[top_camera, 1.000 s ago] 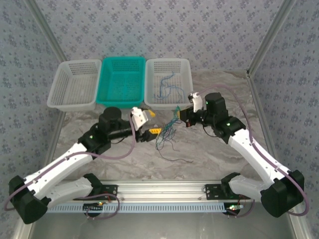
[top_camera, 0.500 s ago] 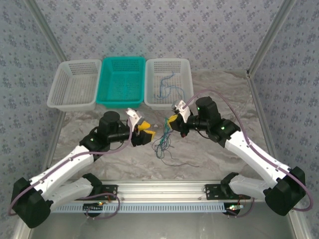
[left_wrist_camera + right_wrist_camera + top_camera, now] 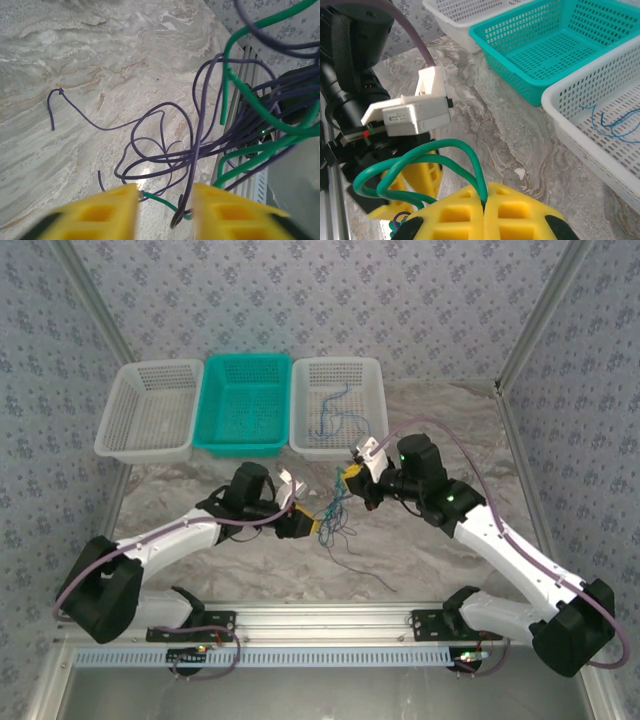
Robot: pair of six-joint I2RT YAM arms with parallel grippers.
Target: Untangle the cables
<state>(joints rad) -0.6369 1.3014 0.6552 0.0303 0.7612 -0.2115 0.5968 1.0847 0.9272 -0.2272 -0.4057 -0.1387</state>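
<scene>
The cables (image 3: 332, 520) hang in a loose tangle between the two arms, just above the tabletop (image 3: 270, 575) and in front of the white basket (image 3: 335, 362). The right gripper (image 3: 484, 207) is pinched tight on a green cable (image 3: 445, 144). The left gripper (image 3: 165, 205) stands parted, with thin purple and green wires crossing its gap. They look light, limp and slippery, so a firm hold near a free end seems wisest.

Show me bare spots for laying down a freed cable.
Bare tabletop: right of the right white basket to the wall, and between the left white basket and the left arm. The teal basket is empty. Crowded: the centre, where the cables hang between the left gripper and right gripper, strands trailing toward the rail.
</scene>
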